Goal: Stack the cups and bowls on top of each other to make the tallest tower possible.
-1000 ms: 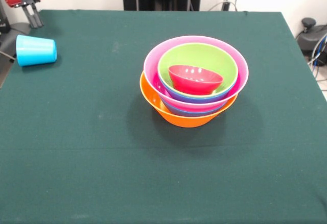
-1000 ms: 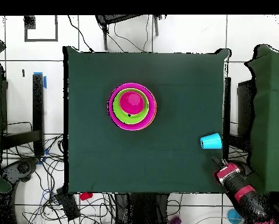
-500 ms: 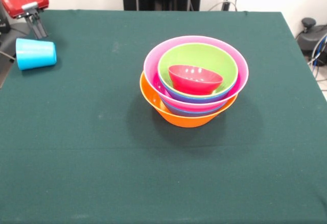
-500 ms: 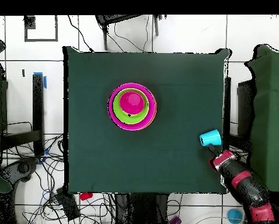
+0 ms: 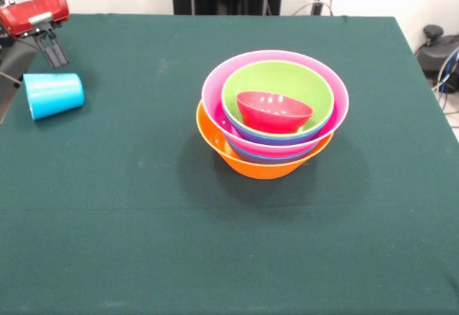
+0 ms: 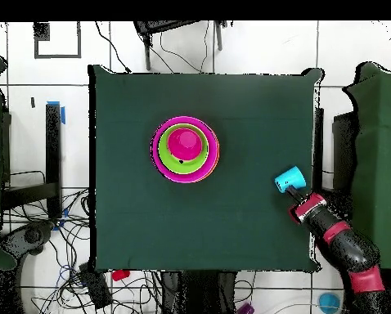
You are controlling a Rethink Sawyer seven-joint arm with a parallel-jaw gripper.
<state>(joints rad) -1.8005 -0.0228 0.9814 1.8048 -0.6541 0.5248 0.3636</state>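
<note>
The tower is a nest of bowls at mid-table: orange bowl (image 5: 247, 163) at the bottom, then pink bowl (image 5: 212, 89), a sliver of purple-blue bowl (image 5: 283, 140), lime green bowl (image 5: 287, 78) and small red bowl (image 5: 274, 111) inside. From overhead the nest (image 6: 185, 149) shows as rings. The light-blue cup (image 5: 54, 95) lies on its side near the table's left edge; it also shows in the overhead view (image 6: 289, 180). My gripper (image 5: 57, 59) is shut and empty just behind the cup, tips close to or touching it; it also shows overhead (image 6: 291, 195).
The green table (image 5: 143, 243) ends a short way left of the cup. Overhead, the cup lies close to the table's right edge (image 6: 313, 163), with cables and floor beyond.
My gripper has come in over the table edge toward the cup. The cup has slid and turned a little, away from the gripper. The bowls have not moved.
</note>
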